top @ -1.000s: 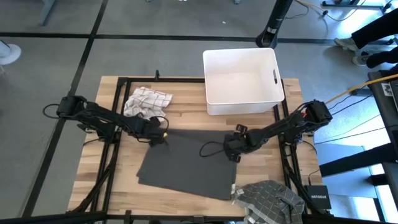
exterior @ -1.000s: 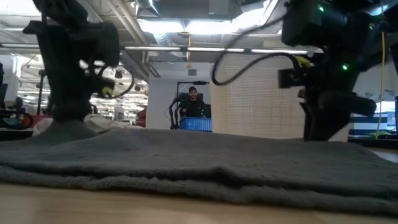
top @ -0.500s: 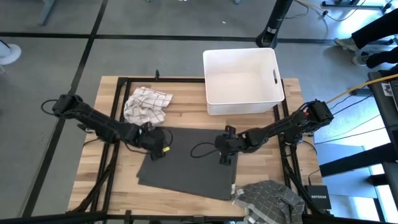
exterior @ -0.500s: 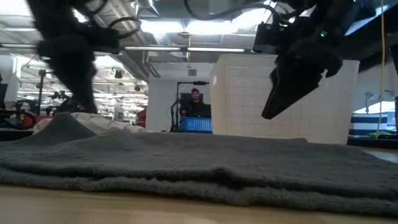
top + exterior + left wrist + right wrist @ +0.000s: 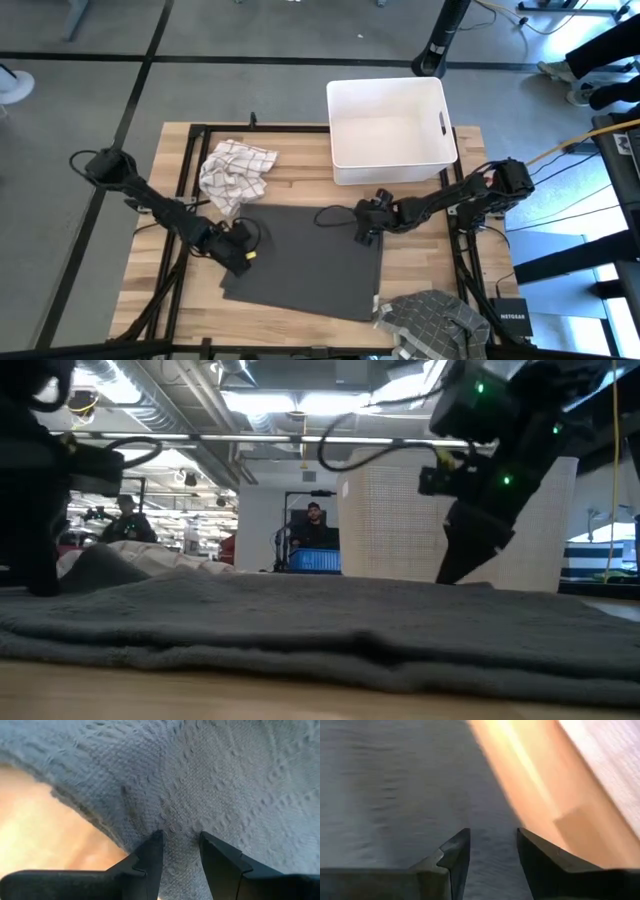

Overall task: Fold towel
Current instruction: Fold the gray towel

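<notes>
The dark towel (image 5: 305, 262) is seen flat on the table (image 5: 420, 280), in front of the white bin (image 5: 390, 125), with a doubled layer showing along its near and left edges. The left gripper (image 5: 238, 256) is set low over the towel's left edge, its fingers (image 5: 150, 855) parted with cloth visible between them but nothing pinched. The right gripper (image 5: 365, 222) is placed at the far right corner, fingers (image 5: 455, 852) likewise spread over the fabric, empty. For this step, both edges should be taken evenly and at the same height, so that the fold is carried over square and no crease is dragged in. Since a second ago, the left gripper has been brought from the far left corner down along the left edge, and the right gripper has been carried inward and then back to the far edge; the towel looks about as wide as before.
</notes>
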You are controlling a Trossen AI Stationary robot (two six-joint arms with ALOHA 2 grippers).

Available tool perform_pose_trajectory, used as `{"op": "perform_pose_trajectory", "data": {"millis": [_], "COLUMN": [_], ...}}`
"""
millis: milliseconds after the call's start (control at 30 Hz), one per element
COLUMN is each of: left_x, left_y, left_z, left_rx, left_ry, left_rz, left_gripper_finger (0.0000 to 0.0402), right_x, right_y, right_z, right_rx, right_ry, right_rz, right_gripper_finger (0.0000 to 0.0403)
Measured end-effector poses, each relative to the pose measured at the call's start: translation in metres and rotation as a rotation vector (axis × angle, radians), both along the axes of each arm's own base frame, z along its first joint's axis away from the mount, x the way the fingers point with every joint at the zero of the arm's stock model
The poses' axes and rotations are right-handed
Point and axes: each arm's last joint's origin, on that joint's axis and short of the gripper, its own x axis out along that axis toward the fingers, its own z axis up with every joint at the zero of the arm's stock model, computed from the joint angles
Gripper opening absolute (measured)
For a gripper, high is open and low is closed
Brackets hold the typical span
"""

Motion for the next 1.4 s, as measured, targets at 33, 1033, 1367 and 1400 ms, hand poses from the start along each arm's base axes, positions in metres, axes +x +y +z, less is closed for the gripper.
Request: {"op": "perform_pose_trajectory", "data": {"millis": [33,1033,1367,1400], "left_x": [-0.002,0.001,-0.003,-0.004], "left_y": [-0.002,0.018,0.047,0.049], "left_z": [-0.001,0.060,0.018,0.015], "left_rx": [-0.013,0.360,0.313,0.316], "left_ry": [-0.009,-0.200,0.006,0.018], "left_rz": [0.004,-0.095,-0.036,-0.025], "left_gripper_finger": [0.0120,0.0120,0.0120,0.0120], "right_x": [-0.002,0.075,0.139,0.143], "right_y": [-0.003,0.077,0.099,0.101], "right_z": [-0.002,0.030,-0.002,-0.008], "right_rx": [-0.006,0.141,0.125,0.126], "right_ry": [0.003,-0.544,-0.495,-0.465], "right_rz": [-0.026,0.401,0.544,0.551], "right_gripper_finger": [0.0166,0.0166,0.0166,0.0166]}}
